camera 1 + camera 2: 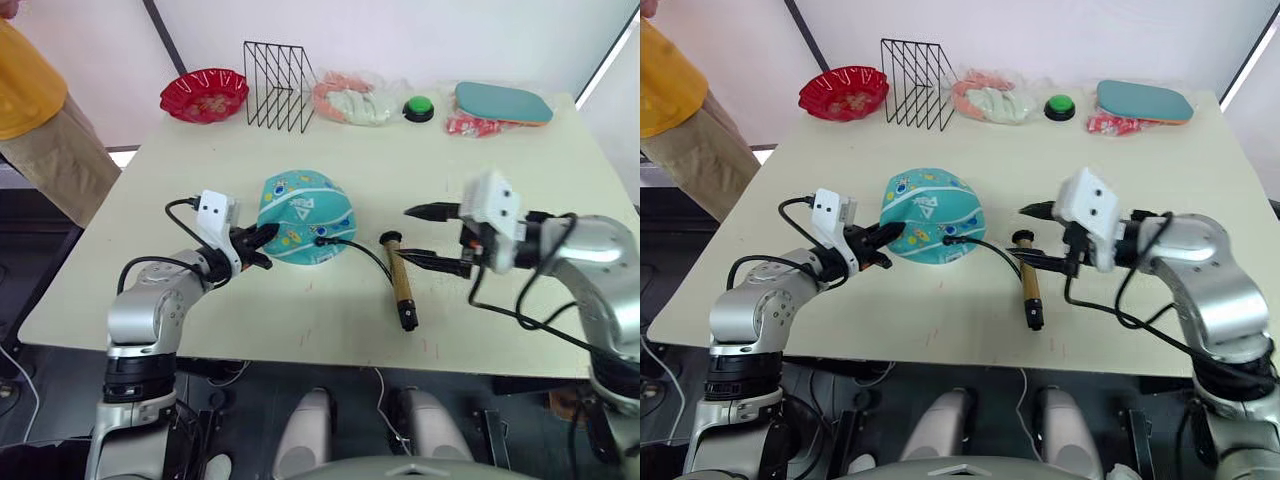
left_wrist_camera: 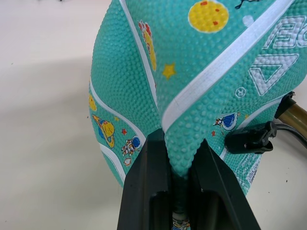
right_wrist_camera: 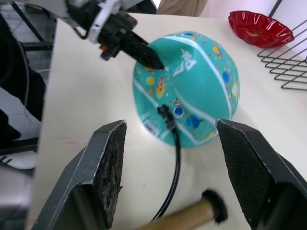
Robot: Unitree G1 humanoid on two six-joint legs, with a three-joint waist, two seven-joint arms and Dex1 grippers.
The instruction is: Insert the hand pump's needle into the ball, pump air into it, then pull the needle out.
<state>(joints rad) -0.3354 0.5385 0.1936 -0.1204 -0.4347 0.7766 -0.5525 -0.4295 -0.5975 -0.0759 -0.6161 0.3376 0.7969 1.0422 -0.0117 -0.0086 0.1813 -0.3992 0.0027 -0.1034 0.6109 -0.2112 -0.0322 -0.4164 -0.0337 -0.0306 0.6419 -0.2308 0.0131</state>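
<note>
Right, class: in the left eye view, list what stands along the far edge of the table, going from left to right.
Red bowl → wire rack → plastic bag → green button → teal paddle.

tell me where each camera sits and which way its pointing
Left eye and right eye views: on the head, looking forward and down at the table; both arms show.
Left wrist view: on the left wrist, looking along the left hand, which pinches a fold of the ball.
Right wrist view: on the right wrist, looking between the open fingers of the right hand toward the ball.
Shared: all four show the ball with the hose fitting against it.
</note>
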